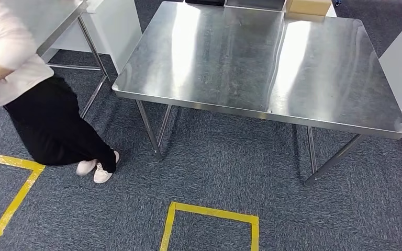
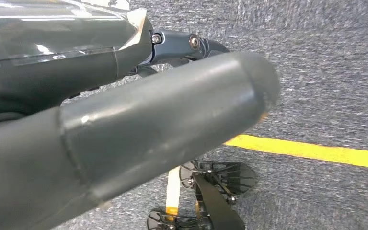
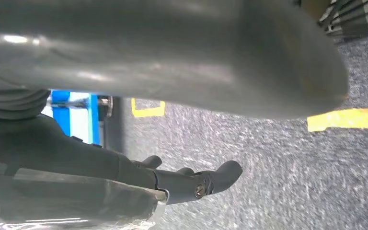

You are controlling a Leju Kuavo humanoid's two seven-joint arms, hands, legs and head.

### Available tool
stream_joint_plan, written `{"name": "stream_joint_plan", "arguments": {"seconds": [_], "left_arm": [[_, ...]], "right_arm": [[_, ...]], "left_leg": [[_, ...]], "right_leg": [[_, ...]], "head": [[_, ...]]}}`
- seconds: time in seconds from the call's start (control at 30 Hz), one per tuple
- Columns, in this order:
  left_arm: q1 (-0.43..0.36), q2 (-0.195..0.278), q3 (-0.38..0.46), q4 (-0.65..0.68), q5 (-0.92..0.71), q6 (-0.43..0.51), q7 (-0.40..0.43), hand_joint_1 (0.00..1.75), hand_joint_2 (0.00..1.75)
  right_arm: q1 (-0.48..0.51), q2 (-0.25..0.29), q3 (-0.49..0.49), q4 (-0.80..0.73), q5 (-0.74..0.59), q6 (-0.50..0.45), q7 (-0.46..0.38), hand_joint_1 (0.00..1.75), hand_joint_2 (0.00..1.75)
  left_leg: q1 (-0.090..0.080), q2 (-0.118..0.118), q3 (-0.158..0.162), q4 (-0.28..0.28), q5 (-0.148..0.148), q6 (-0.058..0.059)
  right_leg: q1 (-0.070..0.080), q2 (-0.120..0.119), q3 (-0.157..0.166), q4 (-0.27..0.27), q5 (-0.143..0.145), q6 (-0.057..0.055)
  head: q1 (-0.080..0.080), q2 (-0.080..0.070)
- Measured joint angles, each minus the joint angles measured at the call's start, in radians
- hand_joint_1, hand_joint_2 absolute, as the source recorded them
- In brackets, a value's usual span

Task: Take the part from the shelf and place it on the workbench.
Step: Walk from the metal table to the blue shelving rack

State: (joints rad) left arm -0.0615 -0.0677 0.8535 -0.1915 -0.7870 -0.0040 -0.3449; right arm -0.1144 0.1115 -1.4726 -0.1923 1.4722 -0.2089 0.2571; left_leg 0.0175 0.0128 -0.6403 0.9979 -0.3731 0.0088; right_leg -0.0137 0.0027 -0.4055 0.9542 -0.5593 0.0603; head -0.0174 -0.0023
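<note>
The steel workbench (image 1: 251, 63) stands straight ahead in the head view, its bare top shining. My left hand (image 2: 124, 120) hangs over the grey carpet, the thick thumb set apart from the dark fingers (image 2: 191, 44), with nothing in it. My right hand (image 3: 172, 57) hangs the same way above the carpet. Its dark fingers (image 3: 206, 181) are stretched out and hold nothing.
A person (image 1: 42, 110) in a pale top and black trousers bends near the bench's left front corner. A cardboard box (image 1: 308, 6) sits at the bench's far edge. A second steel table (image 1: 47, 21) is at far left. Yellow tape squares (image 1: 209, 213) mark the carpet.
</note>
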Motion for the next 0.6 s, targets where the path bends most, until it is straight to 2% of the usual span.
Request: {"name": "stream_joint_plan", "arguments": {"seconds": [0.07,0.1,0.13,0.2,0.23,0.27,0.3,0.33,0.37,0.43,0.47,0.5,0.57,0.6], "left_arm": [[0.001,0.001,0.0,0.0,0.0,0.0,0.0,0.0,0.0],[0.002,0.001,0.0,0.0,-0.001,0.0,0.0,0.0,0.0],[0.004,0.002,0.0,0.0,-0.001,0.0,0.001,0.0,0.0],[0.006,0.002,0.0,0.0,-0.001,0.0,0.001,0.0,0.0],[0.006,0.002,0.0,0.0,-0.001,0.0,0.001,0.0,0.0],[0.006,0.002,0.0,0.0,-0.001,0.001,0.001,0.0,0.0],[0.006,0.002,0.0,0.0,-0.001,0.001,0.0,0.0,0.0],[0.006,0.001,0.0,0.0,-0.001,0.001,0.0,0.0,0.0],[0.005,0.001,0.0,0.0,-0.001,0.001,0.0,0.0,0.0],[0.003,0.004,0.0,0.0,-0.002,0.001,-0.002,0.0,0.0],[0.003,0.006,0.0,-0.001,-0.002,0.001,-0.003,0.0,0.0],[0.002,0.007,0.0,-0.001,-0.003,0.001,-0.004,0.0,0.0],[0.002,0.008,0.0,-0.001,-0.003,0.001,-0.004,0.0,0.0],[0.0,0.008,0.0,-0.001,-0.003,0.001,-0.004,0.0,0.0]], "right_arm": [[0.002,0.0,0.0,0.0,-0.001,-0.01,-0.004,0.0,0.0],[0.002,0.0,0.0,0.0,-0.003,-0.014,-0.006,0.0,0.0],[0.003,0.0,0.0,0.0,-0.005,-0.016,-0.006,0.0,0.0],[0.002,-0.001,0.0,0.0,-0.008,-0.017,-0.009,0.0,0.0],[0.003,-0.001,0.0,0.0,-0.009,-0.016,-0.01,0.0,0.0],[0.002,-0.002,0.0,0.0,-0.009,-0.016,-0.011,0.0,0.0],[0.002,-0.002,0.0,0.0,-0.009,-0.016,-0.015,0.0,0.0],[0.002,-0.002,0.0,0.0,-0.01,-0.016,-0.023,0.0,0.44],[0.002,-0.003,0.0,0.0,-0.011,-0.014,-0.037,0.0,0.87],[0.003,-0.001,0.0,0.0,-0.014,-0.008,-0.075,0.0,1.75],[0.002,-0.001,0.0,0.0,-0.015,-0.005,-0.094,0.0,1.75],[0.001,-0.001,0.0,0.0,-0.016,-0.003,-0.109,0.0,1.75],[0.0,-0.002,0.001,0.0,-0.016,-0.002,-0.126,0.0,1.75],[0.0,-0.004,0.001,0.0,-0.016,-0.002,-0.131,0.0,1.75]], "left_leg": [[0.001,-0.002,-0.006,-0.001,0.011,-0.008],[0.003,-0.003,-0.013,0.012,-0.011,-0.011],[0.005,-0.004,-0.023,0.043,-0.051,-0.015],[0.006,-0.006,-0.05,0.164,-0.161,-0.019],[0.006,-0.007,-0.061,0.232,-0.195,-0.019],[0.006,-0.007,-0.064,0.283,-0.207,-0.018],[0.005,-0.008,-0.053,0.302,-0.196,-0.015],[0.004,-0.009,-0.025,0.286,-0.17,-0.008],[0.001,-0.011,0.018,0.238,-0.144,0.001],[-0.008,-0.014,0.115,0.102,-0.132,0.025],[-0.013,-0.015,0.147,0.05,-0.138,0.033],[-0.019,-0.015,0.163,0.019,-0.144,0.038],[-0.023,-0.014,0.165,-0.013,-0.13,0.047],[-0.021,-0.013,0.162,-0.029,-0.119,0.051]], "right_leg": [[-0.004,0.0,-0.014,-0.003,0.004,-0.016],[-0.007,-0.002,-0.021,0.0,0.012,-0.029],[-0.009,-0.005,-0.029,0.0,0.021,-0.043],[0.0,-0.011,-0.047,0.003,0.039,-0.068],[0.006,-0.014,-0.057,0.005,0.048,-0.075],[0.012,-0.016,-0.07,0.009,0.056,-0.08],[0.017,-0.017,-0.083,0.014,0.064,-0.081],[0.022,-0.017,-0.098,0.021,0.071,-0.081],[0.025,-0.016,-0.111,0.027,0.077,-0.081],[0.029,-0.015,-0.129,0.035,0.089,-0.076],[0.028,-0.016,-0.134,0.037,0.096,-0.07],[0.025,-0.017,-0.139,0.037,0.104,-0.062],[0.02,-0.018,-0.148,0.037,0.116,-0.048],[0.02,-0.016,-0.156,0.044,0.107,-0.045]], "head": [[-0.001,0.0],[-0.002,0.0],[-0.004,0.0],[-0.008,0.0],[-0.009,0.0],[-0.009,0.0],[-0.009,0.0],[-0.009,0.0],[-0.01,0.0],[-0.008,0.0],[-0.008,0.0],[-0.008,0.0],[-0.01,0.0],[-0.01,0.0]]}}
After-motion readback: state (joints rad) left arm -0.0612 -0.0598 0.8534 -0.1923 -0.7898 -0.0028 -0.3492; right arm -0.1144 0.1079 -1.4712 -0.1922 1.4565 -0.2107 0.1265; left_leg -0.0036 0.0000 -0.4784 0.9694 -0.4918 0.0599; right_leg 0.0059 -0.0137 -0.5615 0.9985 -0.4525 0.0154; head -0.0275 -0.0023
